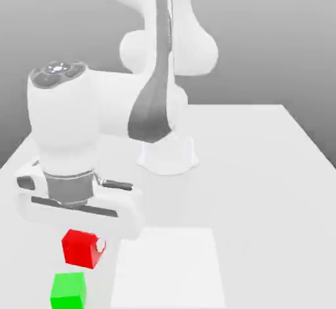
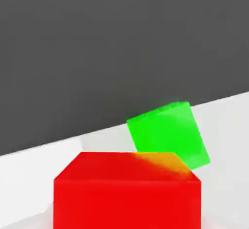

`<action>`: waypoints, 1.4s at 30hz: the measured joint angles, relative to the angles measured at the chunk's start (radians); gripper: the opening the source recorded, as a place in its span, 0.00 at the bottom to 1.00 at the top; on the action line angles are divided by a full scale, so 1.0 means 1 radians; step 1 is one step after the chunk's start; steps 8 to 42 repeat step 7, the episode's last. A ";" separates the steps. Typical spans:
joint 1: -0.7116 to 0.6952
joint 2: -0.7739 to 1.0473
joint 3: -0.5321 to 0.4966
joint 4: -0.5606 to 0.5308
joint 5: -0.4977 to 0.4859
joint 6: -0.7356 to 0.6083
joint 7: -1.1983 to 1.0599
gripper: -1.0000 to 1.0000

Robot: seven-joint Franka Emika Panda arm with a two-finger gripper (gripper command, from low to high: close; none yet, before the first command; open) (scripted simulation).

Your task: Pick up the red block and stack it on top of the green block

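The red block (image 1: 80, 248) sits between the fingers of my gripper (image 1: 83, 243), which is shut on it; one white fingertip (image 1: 100, 244) presses against the side of the cube toward the exterior view's right. The cube looks raised a little off the table. Just in front of it, nearer the exterior view's lower edge, the green block (image 1: 68, 290) rests on the table. In the hand view the red block (image 2: 127, 191) is very close, and the green block (image 2: 169, 134) lies beyond it, turned at an angle.
The arm's base (image 1: 167, 153) stands at the middle of the white table (image 1: 262, 183). A paler rectangular patch (image 1: 169, 268) lies on the table, toward the exterior view's right of the two blocks.
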 joint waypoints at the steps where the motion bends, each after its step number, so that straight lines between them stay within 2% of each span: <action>1: -0.008 0.031 0.004 0.007 0.002 0.025 -0.008 0.00; 3: -0.016 0.100 0.010 0.014 0.013 0.085 -0.020 0.00; 4: -0.017 0.119 0.011 0.015 0.016 0.103 -0.022 1.00; 42: -0.017 0.119 0.011 0.015 0.016 0.103 -0.022 1.00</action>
